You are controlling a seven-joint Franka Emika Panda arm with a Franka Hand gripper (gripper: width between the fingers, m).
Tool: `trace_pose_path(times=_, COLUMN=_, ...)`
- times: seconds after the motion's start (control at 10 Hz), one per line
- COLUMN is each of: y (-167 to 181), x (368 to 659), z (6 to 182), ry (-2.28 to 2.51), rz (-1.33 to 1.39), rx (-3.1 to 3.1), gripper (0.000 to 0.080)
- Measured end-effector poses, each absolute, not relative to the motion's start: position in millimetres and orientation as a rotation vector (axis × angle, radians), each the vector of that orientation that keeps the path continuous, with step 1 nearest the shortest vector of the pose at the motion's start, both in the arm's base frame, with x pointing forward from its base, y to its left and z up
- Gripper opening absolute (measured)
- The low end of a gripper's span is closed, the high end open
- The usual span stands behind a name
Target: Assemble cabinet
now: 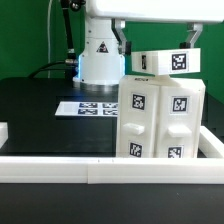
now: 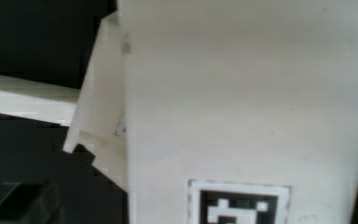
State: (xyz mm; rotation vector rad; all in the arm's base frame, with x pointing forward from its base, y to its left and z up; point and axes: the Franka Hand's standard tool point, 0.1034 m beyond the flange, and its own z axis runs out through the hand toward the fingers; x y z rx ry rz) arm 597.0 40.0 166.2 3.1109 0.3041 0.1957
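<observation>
A black tabletop (image 1: pixel 45 130) before a green backdrop. The cabinet (image 1: pixel 160 118) stands upright at the exterior view's right, a tagged panel (image 1: pixel 165 62) askew on top. Above it the end effector (image 1: pixel 157 42) seems spread open, gripping nothing.

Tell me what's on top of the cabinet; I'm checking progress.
A white tagged piece lies on the cabinet, slightly tilted. It covers the top, so the inside and how it seats cannot be seen.
</observation>
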Motion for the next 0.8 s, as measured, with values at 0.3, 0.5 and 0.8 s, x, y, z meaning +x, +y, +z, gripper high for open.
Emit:
trace_pose_path(times=0.3, y=46.1, x=598.4, z=165.3, ry=0.256, rz=0.124, rx=3.123, gripper=0.0797)
trace_pose_path(times=0.5, y=47.2, x=597.5, z=164.9, ry=0.258, rz=0.115, rx=3.124, gripper=0.0775)
trace_pose_path(times=0.8, y=47.1, x=597.2, z=164.6, ry=0.259, rz=0.114, rx=3.124, gripper=0.0558)
